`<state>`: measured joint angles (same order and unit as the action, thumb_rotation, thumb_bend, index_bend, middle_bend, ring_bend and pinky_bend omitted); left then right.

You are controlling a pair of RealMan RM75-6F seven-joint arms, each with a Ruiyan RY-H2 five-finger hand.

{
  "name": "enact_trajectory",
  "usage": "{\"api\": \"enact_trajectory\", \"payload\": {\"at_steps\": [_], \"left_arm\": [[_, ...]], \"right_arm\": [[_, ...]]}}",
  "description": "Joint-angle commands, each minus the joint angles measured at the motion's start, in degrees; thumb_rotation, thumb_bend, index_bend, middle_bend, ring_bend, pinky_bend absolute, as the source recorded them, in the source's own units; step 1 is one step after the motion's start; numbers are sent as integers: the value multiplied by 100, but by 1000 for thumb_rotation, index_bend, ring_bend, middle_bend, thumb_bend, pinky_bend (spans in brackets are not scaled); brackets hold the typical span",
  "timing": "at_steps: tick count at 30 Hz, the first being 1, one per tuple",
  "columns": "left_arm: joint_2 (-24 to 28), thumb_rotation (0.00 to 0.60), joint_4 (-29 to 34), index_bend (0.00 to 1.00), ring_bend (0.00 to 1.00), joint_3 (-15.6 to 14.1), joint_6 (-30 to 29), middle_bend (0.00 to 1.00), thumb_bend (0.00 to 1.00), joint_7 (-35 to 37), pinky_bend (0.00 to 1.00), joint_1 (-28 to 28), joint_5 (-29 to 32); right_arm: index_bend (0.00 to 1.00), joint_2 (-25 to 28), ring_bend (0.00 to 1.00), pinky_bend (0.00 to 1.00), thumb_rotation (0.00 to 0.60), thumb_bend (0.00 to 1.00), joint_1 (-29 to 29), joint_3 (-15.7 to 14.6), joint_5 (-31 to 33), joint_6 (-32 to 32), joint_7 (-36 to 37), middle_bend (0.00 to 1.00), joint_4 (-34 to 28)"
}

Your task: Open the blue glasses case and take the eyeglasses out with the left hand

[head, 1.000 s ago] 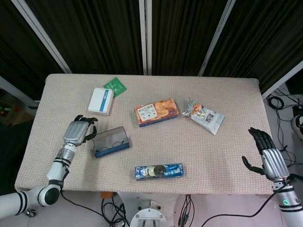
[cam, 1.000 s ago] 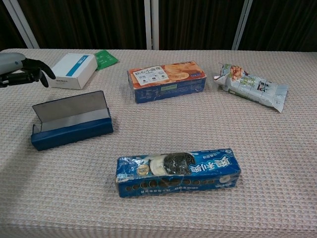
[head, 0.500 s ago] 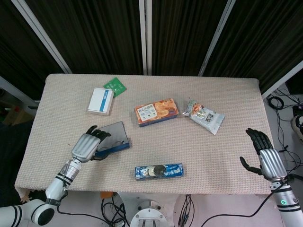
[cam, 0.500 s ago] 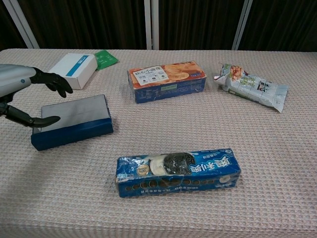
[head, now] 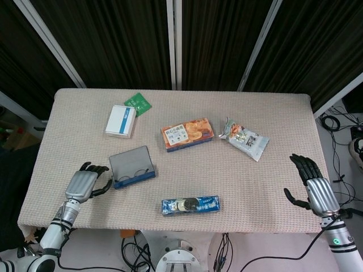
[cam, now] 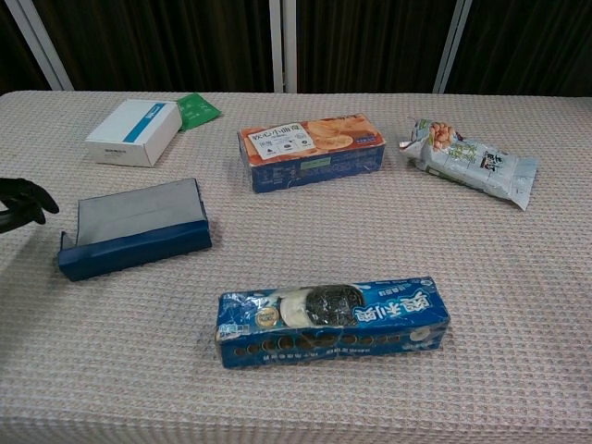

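Note:
The blue glasses case [head: 134, 176] lies at the front left of the table with its grey-lined lid [head: 131, 159] raised and leaning back. The eyeglasses [head: 138, 172] lie inside it, thin frames just showing in the head view. In the chest view the case [cam: 135, 245] shows its blue front wall and the glasses are hidden. My left hand [head: 83, 185] sits to the left of the case, apart from it, fingers loosely spread and holding nothing; only its dark fingertips [cam: 24, 198] show in the chest view. My right hand [head: 315, 191] hovers open at the front right edge, far from the case.
A white and blue box [head: 121, 120] and a green packet [head: 137, 103] lie behind the case. An orange biscuit box [head: 188, 134] sits mid-table, a snack bag [head: 245, 139] to its right, and a blue cookie pack [head: 190, 204] near the front edge.
My left hand reached over the case half a second ago, then drew back left toward the front edge, holding nothing. The lid leans further back than a second ago. The right hand drifted slightly.

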<state>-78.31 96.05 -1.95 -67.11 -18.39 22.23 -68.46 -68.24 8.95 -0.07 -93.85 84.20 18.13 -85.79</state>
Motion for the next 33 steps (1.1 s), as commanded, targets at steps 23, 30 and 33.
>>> {"api": "enact_trajectory", "payload": {"at_steps": [23,30,33], "left_arm": [[100,0,736,234,207,-385,715,325,381,143,128,-43,-265],[59,0,821,234,197,-76,518,292,385,191,134,127,-811],[-102,0,720,233,171,246,273,267,401,-176,134,264,-949]], "right_arm": [[9,-5,0,0,600,316,-35,-10,32,32,78,50,70],[9,33,0,0,600,316,-76,-4,34,105,81,50,46],[9,29,0,0,600,315,-95,-9,29,131,83,50,43]]}}
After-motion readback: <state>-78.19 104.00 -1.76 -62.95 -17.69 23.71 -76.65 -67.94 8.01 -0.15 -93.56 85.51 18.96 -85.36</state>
